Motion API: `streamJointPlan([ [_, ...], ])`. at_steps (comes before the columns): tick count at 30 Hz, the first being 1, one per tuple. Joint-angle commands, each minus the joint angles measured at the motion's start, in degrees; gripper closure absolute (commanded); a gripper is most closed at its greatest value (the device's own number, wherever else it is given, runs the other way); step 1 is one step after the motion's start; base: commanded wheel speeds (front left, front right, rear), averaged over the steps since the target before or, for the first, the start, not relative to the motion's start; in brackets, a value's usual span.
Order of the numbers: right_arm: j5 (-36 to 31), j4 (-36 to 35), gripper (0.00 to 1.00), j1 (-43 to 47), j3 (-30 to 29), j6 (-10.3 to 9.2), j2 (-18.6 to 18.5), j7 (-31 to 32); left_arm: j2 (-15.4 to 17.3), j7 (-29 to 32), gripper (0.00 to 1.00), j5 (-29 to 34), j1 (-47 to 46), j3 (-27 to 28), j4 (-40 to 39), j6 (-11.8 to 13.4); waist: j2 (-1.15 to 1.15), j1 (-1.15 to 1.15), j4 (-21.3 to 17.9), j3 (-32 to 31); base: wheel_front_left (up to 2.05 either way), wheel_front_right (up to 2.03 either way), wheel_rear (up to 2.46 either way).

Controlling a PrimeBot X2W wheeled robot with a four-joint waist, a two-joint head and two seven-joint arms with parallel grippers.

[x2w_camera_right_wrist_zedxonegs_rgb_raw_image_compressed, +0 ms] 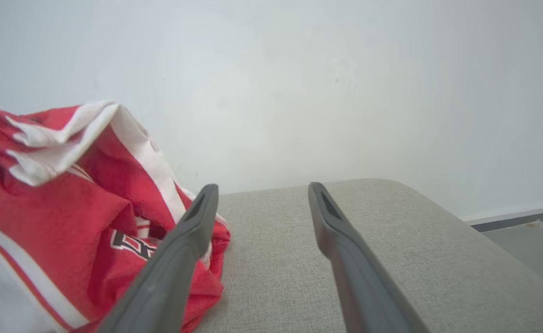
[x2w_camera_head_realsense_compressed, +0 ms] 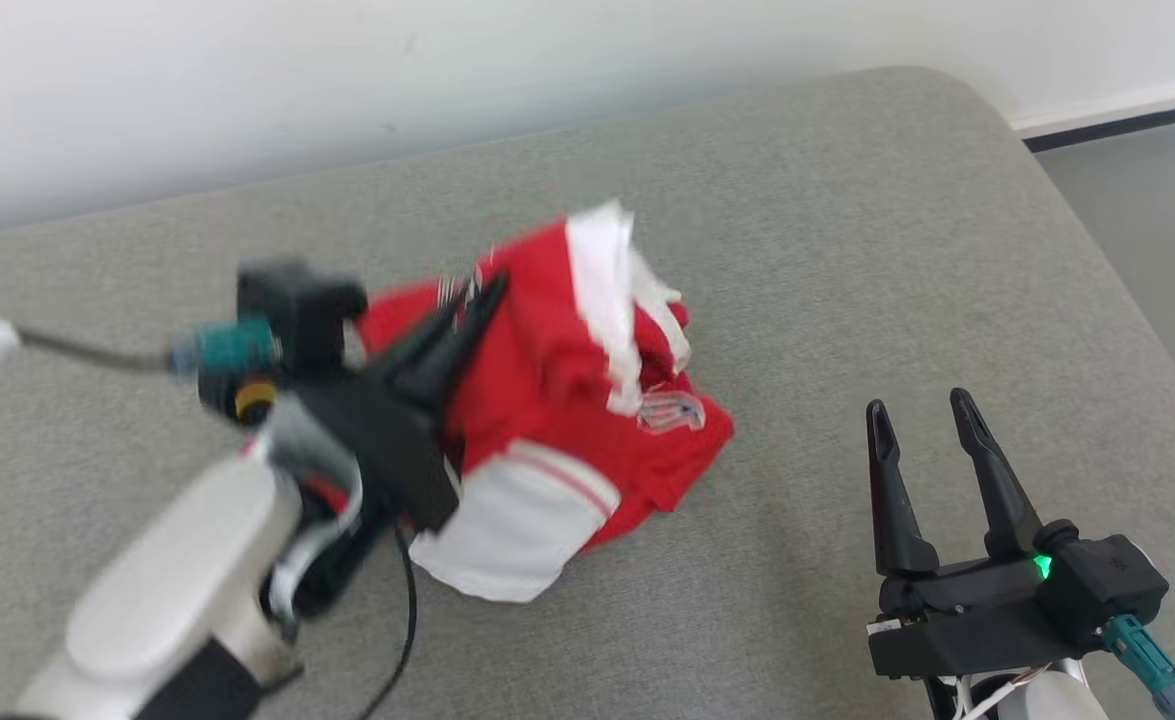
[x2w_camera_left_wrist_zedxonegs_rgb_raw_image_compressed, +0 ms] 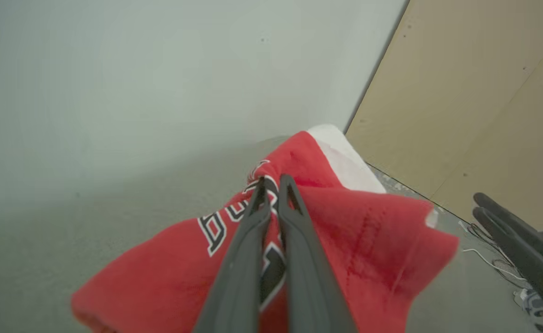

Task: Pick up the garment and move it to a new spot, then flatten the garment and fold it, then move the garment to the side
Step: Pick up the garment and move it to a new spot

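The garment (x2w_camera_head_realsense_compressed: 567,400) is a red and white jersey with lettering, bunched in a heap on the grey cushioned surface (x2w_camera_head_realsense_compressed: 847,250). My left gripper (x2w_camera_head_realsense_compressed: 482,295) reaches in from the lower left and is shut on a fold of the red cloth; in the left wrist view its fingers (x2w_camera_left_wrist_zedxonegs_rgb_raw_image_compressed: 276,185) pinch the garment (x2w_camera_left_wrist_zedxonegs_rgb_raw_image_compressed: 368,240) beside the lettering. My right gripper (x2w_camera_head_realsense_compressed: 922,410) stands open at the lower right, apart from the cloth. In the right wrist view its fingers (x2w_camera_right_wrist_zedxonegs_rgb_raw_image_compressed: 262,192) frame bare cushion, with the garment (x2w_camera_right_wrist_zedxonegs_rgb_raw_image_compressed: 68,194) to the left.
A white wall (x2w_camera_head_realsense_compressed: 347,80) runs along the far edge of the cushion. The cushion's rounded corner and the grey floor (x2w_camera_head_realsense_compressed: 1147,220) lie at the right. A tan panel (x2w_camera_left_wrist_zedxonegs_rgb_raw_image_compressed: 484,92) and loose cables (x2w_camera_left_wrist_zedxonegs_rgb_raw_image_compressed: 488,259) appear in the left wrist view.
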Motion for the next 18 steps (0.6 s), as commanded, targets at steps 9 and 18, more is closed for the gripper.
streamJointPlan([
  [9, -1.9, 0.23, 0.0, 0.87, 0.42, -0.14, -0.03, -0.02, -2.16, -14.47, 1.0, 8.26, 6.58, -4.07, 6.87, -0.93, 0.0, -0.01, 4.43, 0.19, 0.0, 0.0, 0.0],
  [18, -2.27, 1.16, 0.0, 1.61, 0.81, -0.14, -0.04, -0.03, -4.3, -17.74, 0.48, 14.72, 7.35, -2.08, 11.32, 0.09, 0.0, -0.01, 6.07, -2.31, 0.0, 0.0, 0.0],
])
